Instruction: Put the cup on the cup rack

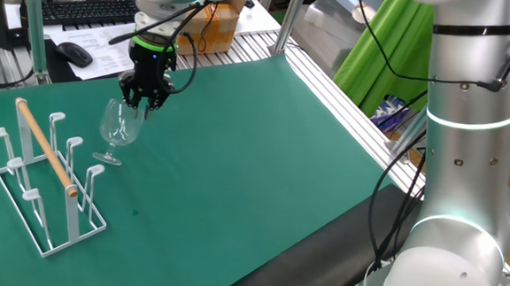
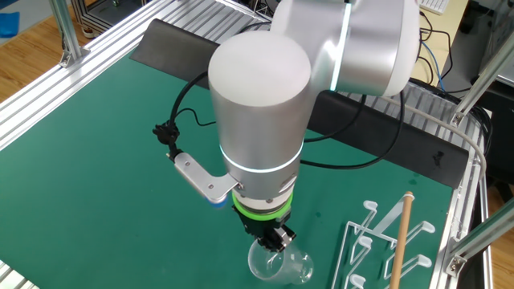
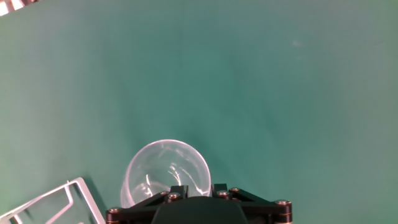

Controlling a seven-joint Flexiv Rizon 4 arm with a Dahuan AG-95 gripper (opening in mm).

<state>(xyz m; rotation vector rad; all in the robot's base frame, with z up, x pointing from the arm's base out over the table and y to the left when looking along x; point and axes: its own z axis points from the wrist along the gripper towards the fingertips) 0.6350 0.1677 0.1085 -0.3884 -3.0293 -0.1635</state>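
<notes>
The cup (image 1: 120, 128) is a clear glass goblet, tilted, with its rim up at my gripper (image 1: 142, 103) and its foot low over the green mat. The gripper is shut on the rim of the bowl. In the other fixed view the cup (image 2: 279, 265) sits just under the gripper (image 2: 273, 241) at the bottom edge. The hand view shows the round bowl (image 3: 165, 171) against the fingertips of the gripper (image 3: 199, 188). The cup rack (image 1: 48, 184), white wire with a slanted wooden rod, stands just left of the cup. It is also seen as the rack (image 2: 385, 249) and a rack corner (image 3: 62, 199).
A keyboard (image 1: 90, 10), mouse (image 1: 74, 54) and papers lie beyond the mat's far left edge, with a cardboard box (image 1: 216, 21) nearby. Aluminium rails (image 1: 347, 95) border the mat on the right. The robot's base column (image 1: 466, 174) stands at the front right.
</notes>
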